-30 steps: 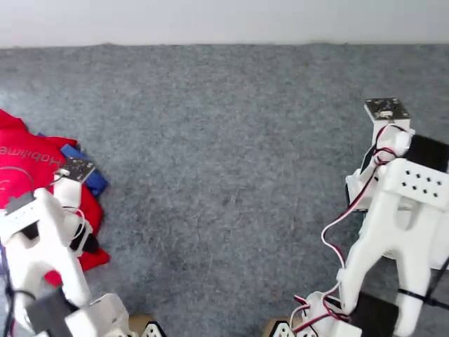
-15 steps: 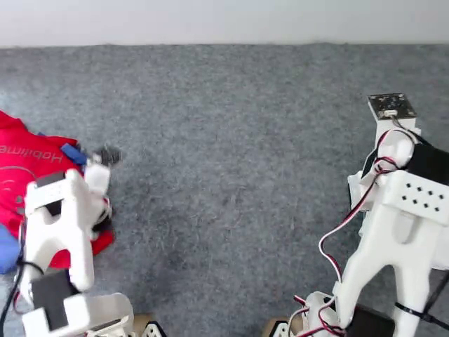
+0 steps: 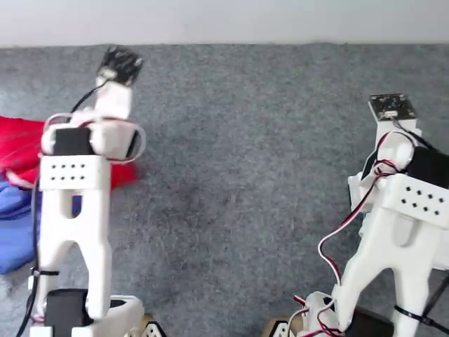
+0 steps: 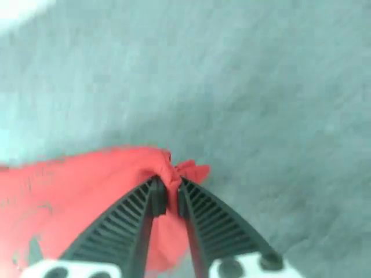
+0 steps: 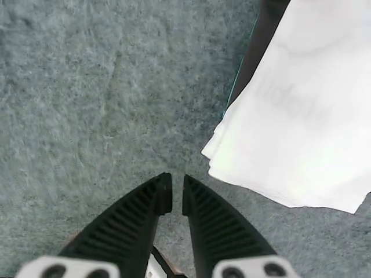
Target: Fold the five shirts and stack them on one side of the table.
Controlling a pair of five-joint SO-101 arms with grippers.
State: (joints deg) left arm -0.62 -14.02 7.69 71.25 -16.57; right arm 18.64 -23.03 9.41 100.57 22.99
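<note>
Clearly, the red shirt [image 4: 87,179] was clamped at its bunched edge by the left gripper [image 4: 168,200], at the left side of the gray table [image 4: 278,87]. The right gripper [image 5: 172,194] was closed on nothing, near a folded white garment [image 5: 301,116].

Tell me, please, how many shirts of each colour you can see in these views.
Red shirt: 1
Blue shirt: 1
White shirt: 1
Total: 3 shirts
A dark strip beside the white one is too unclear to count.
</note>
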